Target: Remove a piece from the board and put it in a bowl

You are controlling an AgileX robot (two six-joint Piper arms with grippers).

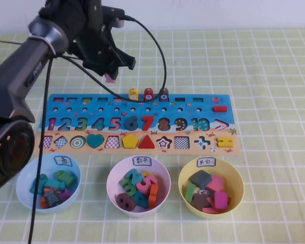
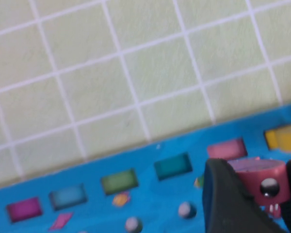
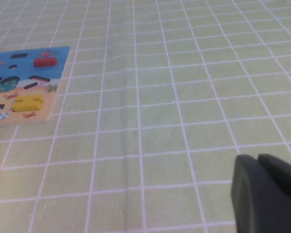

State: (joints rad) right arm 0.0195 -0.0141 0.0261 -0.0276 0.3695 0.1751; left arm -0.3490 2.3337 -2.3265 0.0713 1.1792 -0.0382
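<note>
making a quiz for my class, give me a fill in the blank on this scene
1. The left gripper holds the ____ piece above the board.
2. The light blue bowl is the ____ of the three bowls.
3. The pegs left standing on the board number ____.
4. The right gripper hovers over the ____ tablecloth.

Answers: pink; leftmost; three; checked

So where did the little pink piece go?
The pink piece is pinched in the left gripper, lifted above the far left part of the board, left of the yellow peg block. The right gripper waits over bare tablecloth, off the board's right end.
</note>
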